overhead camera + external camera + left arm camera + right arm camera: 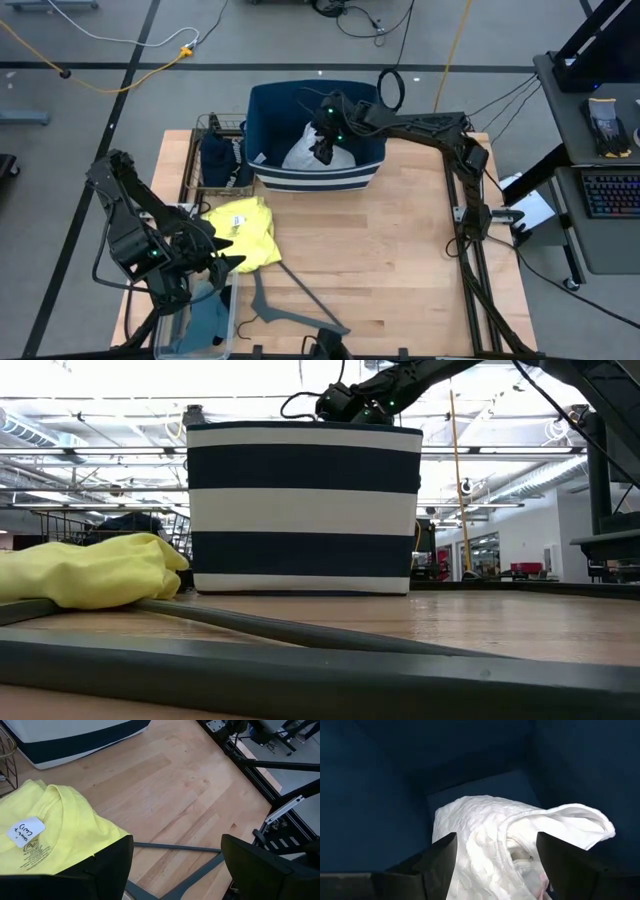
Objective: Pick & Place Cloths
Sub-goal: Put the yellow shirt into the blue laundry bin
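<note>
The right gripper (322, 150) hangs inside the striped bin (318, 178) at the table's (400, 260) far edge, jaws spread and holding nothing, directly above the white cloth (490, 850) lying crumpled on the bin's floor. The yellow cloth (245, 232) lies on the table in front of the bin, towards its left, beside a grey hanger (290, 310). The left gripper (222, 262) sits at the yellow cloth's near edge, jaws likewise spread and empty.

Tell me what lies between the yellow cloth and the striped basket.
Bare wooden table in the high view; yellow cloth and striped basket lie apart.
</note>
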You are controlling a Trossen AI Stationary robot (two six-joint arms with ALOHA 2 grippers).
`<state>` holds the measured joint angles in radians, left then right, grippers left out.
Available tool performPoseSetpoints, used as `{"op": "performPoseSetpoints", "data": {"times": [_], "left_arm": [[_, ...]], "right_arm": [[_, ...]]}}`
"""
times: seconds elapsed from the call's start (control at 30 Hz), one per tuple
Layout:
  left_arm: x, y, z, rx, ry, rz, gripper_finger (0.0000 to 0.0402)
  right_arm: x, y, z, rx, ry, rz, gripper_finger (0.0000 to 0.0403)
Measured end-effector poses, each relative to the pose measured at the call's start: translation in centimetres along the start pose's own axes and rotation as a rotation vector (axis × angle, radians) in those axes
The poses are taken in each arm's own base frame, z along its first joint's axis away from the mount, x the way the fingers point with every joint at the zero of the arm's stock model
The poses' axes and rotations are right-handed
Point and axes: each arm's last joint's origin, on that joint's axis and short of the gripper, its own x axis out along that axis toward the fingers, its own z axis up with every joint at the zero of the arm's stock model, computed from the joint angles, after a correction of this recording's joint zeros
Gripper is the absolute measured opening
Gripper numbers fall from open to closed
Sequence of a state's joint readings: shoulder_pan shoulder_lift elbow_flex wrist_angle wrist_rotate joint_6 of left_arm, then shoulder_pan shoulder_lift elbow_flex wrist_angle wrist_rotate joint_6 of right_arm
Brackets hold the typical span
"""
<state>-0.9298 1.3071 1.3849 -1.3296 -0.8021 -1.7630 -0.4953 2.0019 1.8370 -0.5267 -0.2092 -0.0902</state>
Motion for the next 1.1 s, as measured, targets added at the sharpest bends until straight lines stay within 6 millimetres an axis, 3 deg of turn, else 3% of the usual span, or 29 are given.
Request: {"op": "performPoseSetpoints", "data": {"times": [1.1], "left_arm": [[0.00, 0.01, 0.01, 0.001, -0.002, 0.000, 0.0306]], "right_arm": [[0.00, -0.04, 0.43, -0.009, -0.044, -0.003, 0.0267]]}}
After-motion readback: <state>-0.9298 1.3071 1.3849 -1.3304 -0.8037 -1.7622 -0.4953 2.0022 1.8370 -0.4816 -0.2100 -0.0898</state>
